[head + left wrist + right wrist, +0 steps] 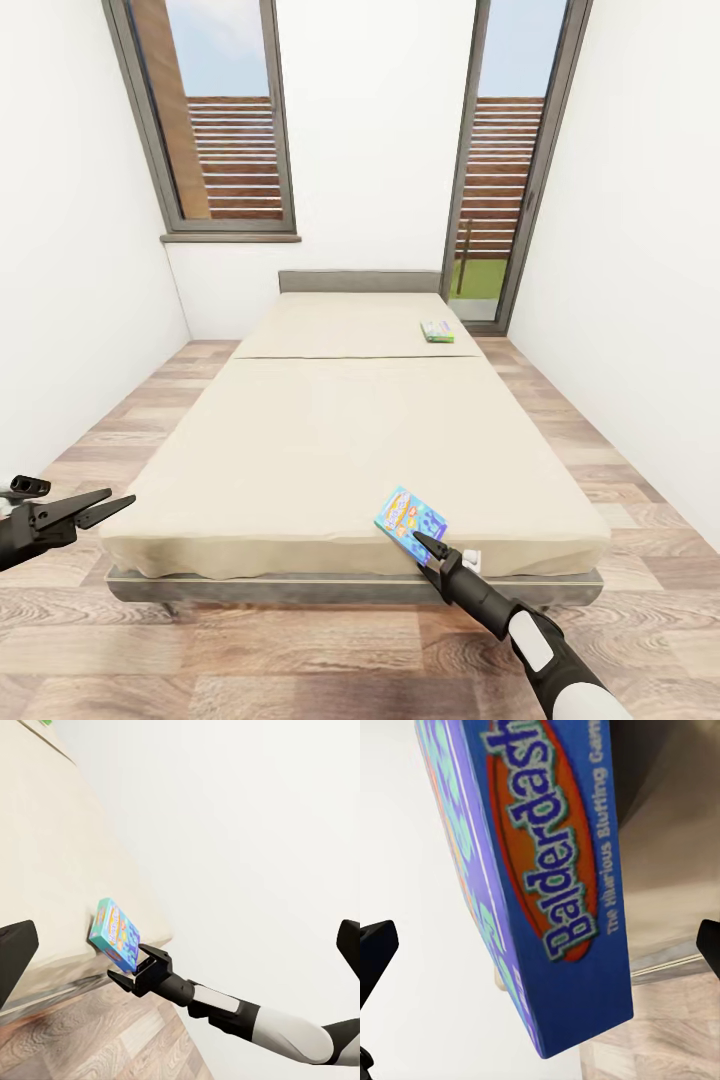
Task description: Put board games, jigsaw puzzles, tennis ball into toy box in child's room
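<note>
The robot faces the foot of a large low bed with a plain beige cover and grey frame (pixel 330 440), which runs away toward the far wall between two tall grey-framed windows. Near the bed's near right corner a flat blue board game box with a bright printed cover (pixel 410 517) lies flat, jutting out over the bed's foot edge, and the right hand (pixel 428 548) reaches to its near edge; in the left wrist view the box (pixel 114 934) lies flat just beyond that hand (pixel 129 973). The right wrist view shows the box side (pixel 559 870), reading "Balderdash", between the two dark fingers, which stand wide apart (I cannot tell whether they actually bear on it). It looks mid-pickup, jutting out so the fingers can get round its thin edge. A second flat game box with green edges (pixel 437 331) lies far off, on the bed's right side near the headboard. The left hand (pixel 95 508) hangs open and empty over the wood plank floor (pixel 300 650) at the near left.
</note>
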Tool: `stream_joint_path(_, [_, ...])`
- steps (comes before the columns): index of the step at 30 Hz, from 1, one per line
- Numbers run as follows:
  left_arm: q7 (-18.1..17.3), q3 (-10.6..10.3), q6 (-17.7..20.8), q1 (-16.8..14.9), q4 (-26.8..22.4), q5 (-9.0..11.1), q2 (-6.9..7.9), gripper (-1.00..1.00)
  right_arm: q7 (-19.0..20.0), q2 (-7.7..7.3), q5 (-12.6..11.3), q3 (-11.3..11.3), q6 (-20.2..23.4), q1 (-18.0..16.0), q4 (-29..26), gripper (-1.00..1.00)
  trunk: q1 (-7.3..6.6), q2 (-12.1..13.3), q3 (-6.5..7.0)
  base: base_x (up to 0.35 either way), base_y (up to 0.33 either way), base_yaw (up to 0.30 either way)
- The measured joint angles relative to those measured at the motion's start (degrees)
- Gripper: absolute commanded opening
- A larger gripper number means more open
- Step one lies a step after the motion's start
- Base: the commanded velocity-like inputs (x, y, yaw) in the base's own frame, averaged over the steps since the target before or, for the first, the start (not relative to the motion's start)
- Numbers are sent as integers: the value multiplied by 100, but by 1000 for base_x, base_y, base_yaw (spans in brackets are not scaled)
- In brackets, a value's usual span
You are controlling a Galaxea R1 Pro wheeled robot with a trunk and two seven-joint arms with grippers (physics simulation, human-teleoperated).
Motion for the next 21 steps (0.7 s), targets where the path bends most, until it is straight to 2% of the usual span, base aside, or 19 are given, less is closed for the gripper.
stream_joint_path(21, [0, -8, 0, 0, 5, 0, 0, 100, -13, 5, -8, -9, 5, 0, 0, 100, 0, 0, 0, 0, 0, 0])
